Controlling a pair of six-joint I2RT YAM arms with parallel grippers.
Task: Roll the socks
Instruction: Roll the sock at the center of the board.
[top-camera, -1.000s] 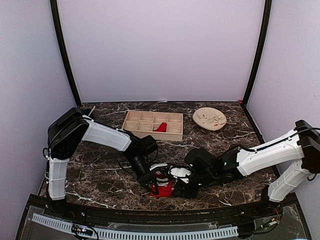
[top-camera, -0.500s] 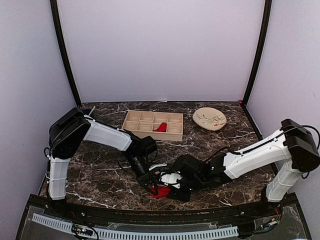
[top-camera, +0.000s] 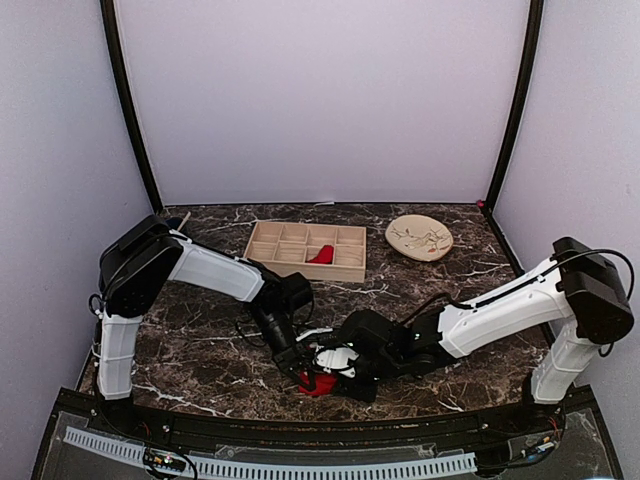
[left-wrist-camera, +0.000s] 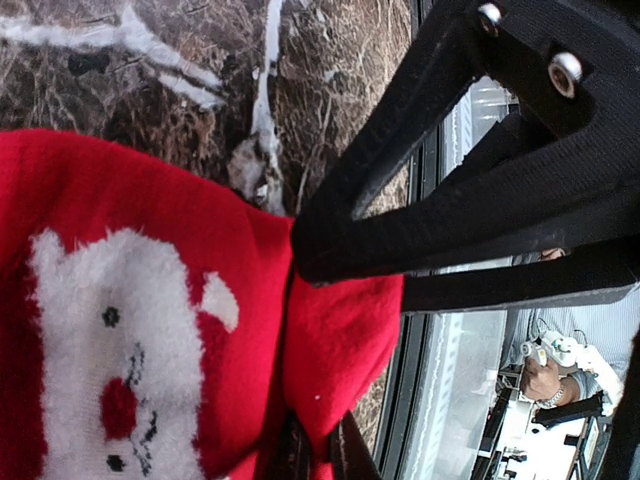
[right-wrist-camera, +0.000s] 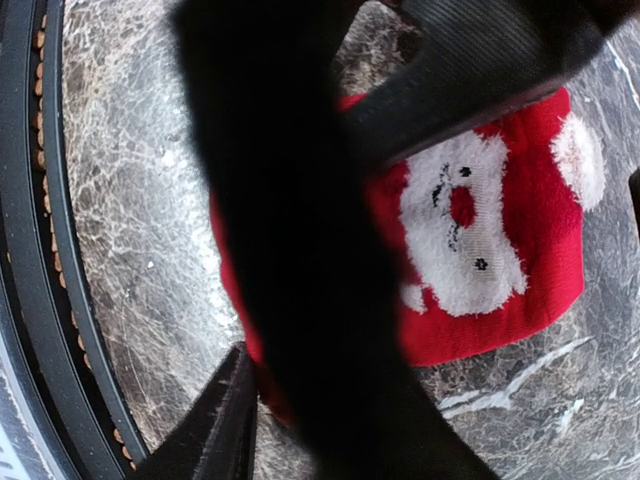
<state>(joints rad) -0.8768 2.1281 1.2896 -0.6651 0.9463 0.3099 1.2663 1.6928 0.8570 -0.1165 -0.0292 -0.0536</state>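
One red sock (top-camera: 322, 384) with a white bear face (left-wrist-camera: 100, 350) lies bunched on the marble near the front edge. My left gripper (top-camera: 306, 370) is shut on a fold (left-wrist-camera: 335, 340) at the sock's edge, its fingertips (left-wrist-camera: 300, 460) pinched together at the bottom of the left wrist view. My right gripper (top-camera: 338, 376) comes in from the right. Its fingers (right-wrist-camera: 225, 425) sit astride the sock's near edge (right-wrist-camera: 250, 370), closing on the fabric. The other red sock (top-camera: 322, 255) lies in a compartment of the wooden tray (top-camera: 270, 245).
A beige plate (top-camera: 419, 237) sits at the back right. The black front rail (right-wrist-camera: 40, 250) of the table runs close beside the sock. The two grippers nearly touch each other over the sock, and the right fingers (left-wrist-camera: 450, 180) fill the left wrist view.
My right arm has stretched leftward, bringing its gripper over and onto the sock. The left gripper has kept its hold and barely moved.
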